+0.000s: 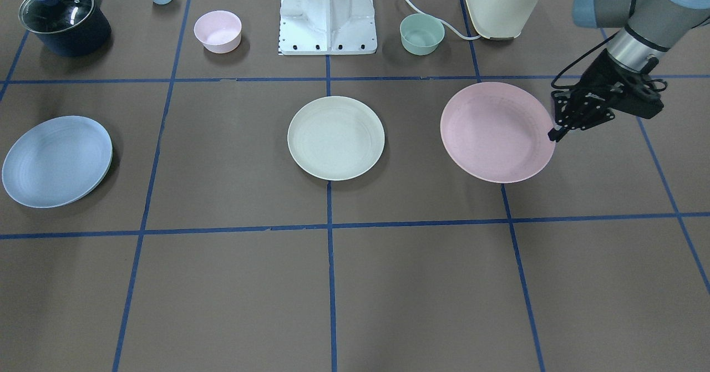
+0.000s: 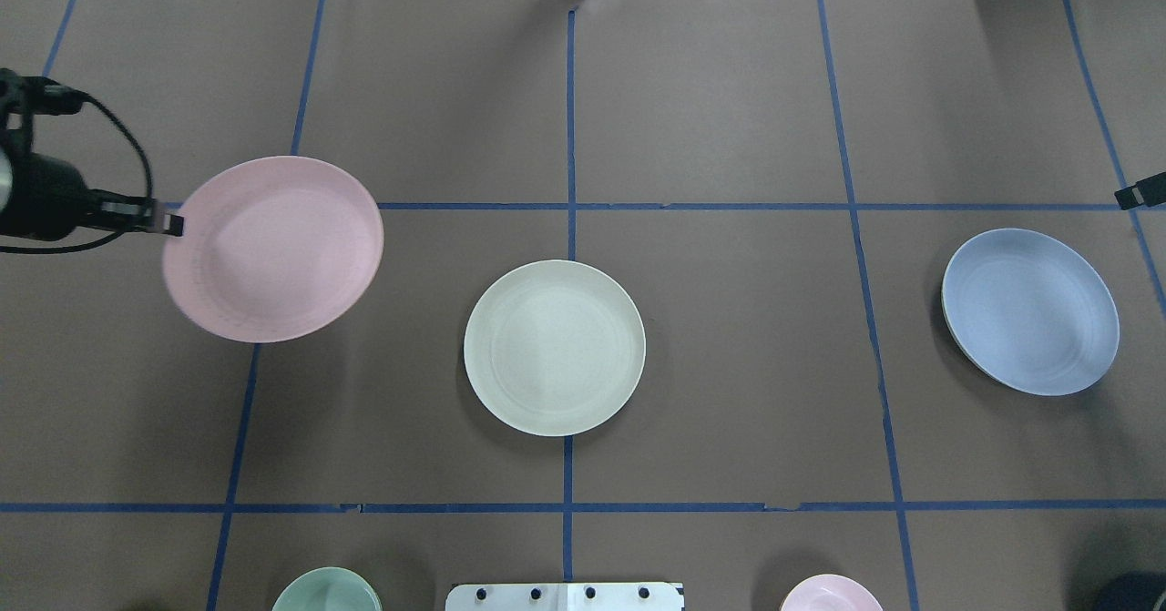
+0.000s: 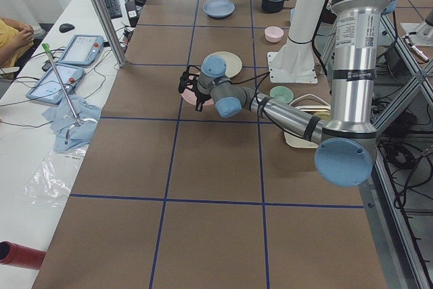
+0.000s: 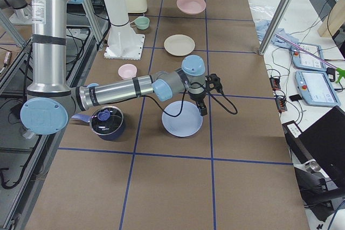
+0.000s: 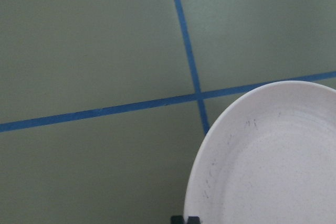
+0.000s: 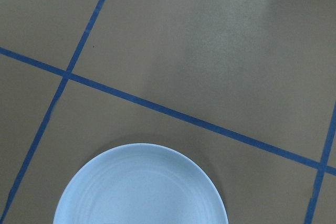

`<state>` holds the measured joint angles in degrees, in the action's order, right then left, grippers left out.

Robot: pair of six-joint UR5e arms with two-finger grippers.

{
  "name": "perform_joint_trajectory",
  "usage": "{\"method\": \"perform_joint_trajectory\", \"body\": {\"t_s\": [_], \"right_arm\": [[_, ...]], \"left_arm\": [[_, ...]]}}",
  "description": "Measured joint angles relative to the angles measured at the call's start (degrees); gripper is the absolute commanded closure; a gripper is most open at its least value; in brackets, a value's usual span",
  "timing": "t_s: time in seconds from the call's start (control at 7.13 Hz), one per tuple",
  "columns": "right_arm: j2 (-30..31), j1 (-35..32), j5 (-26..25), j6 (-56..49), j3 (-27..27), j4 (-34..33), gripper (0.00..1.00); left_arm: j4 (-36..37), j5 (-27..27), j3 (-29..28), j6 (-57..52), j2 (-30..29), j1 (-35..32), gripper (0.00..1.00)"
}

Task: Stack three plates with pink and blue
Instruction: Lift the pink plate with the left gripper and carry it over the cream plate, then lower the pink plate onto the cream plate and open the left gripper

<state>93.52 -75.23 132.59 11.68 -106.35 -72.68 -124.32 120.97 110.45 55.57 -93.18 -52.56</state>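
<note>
One pink plate [image 1: 495,133], edge-held, left end effector [image 1: 555,134]

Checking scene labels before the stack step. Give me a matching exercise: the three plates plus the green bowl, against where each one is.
Things:
1. pink plate
2. cream-white plate
3. blue plate
4. green bowl

Places:
A. beside the toaster
B. flat at the middle of the table
C. rim clamped in the left gripper
D. far out on the robot's right side

Pairs: 1-C, 2-B, 3-D, 4-A
</note>
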Motion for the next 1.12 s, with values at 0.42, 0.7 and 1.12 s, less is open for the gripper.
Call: {"method": "perform_joint_trajectory", "body": {"t_s": [0.42,0.7,1.12], "right_arm": [[0.0,0.0,0.0,0.1,0.0,0.0,0.00],[0.0,0.0,0.0,0.3,-0.1,0.0,0.00],[0.0,0.0,0.1,0.3,-0.2,0.0,0.00]], "left_arm": [[10.6,-9.4,0.2,15.1,-13.4,13.5,1.00],[12.1,-14.8,-0.4,21.4,-16.8,20.7,1.00],[12.1,-18.5,-6.6,24.0,-20.9,24.7,0.01]]}}
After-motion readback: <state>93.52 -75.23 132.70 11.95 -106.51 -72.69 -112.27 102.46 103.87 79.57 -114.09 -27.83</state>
